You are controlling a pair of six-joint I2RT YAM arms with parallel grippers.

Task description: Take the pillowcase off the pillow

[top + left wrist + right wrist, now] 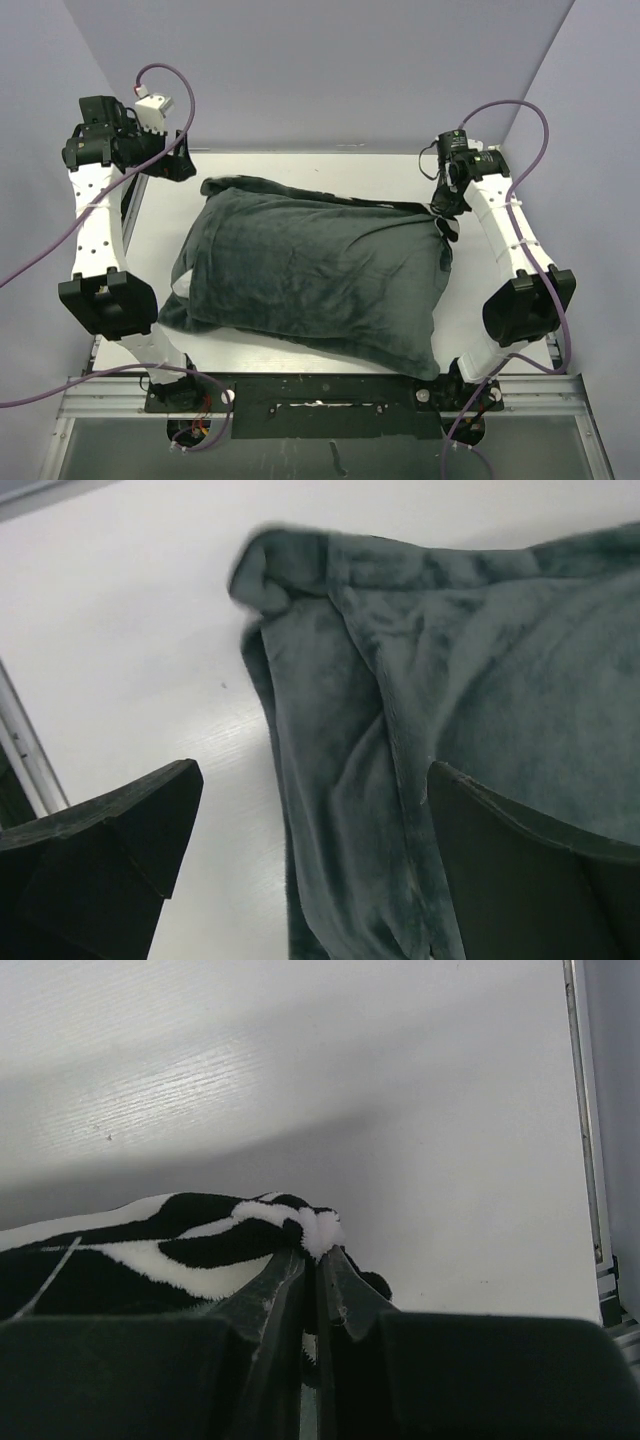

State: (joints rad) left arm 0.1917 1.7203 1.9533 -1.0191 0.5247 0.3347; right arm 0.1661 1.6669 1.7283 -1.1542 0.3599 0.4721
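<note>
The pillowcase (320,275) lies across the table, dark grey-green fleece face up, bulging over the pillow, which is almost fully hidden; a small white patch (181,291) shows at the left edge. My right gripper (446,212) is shut on the pillowcase's far right corner, where zebra stripes (170,1250) show in the right wrist view. My left gripper (180,160) is open, held above the table off the pillowcase's far left corner (275,565); the fleece edge (360,780) lies below, between its fingers.
The white table (330,165) has metal rails along its left side (25,750) and right side (585,1130). Grey walls close in behind and on both sides. Purple cables loop from both arms.
</note>
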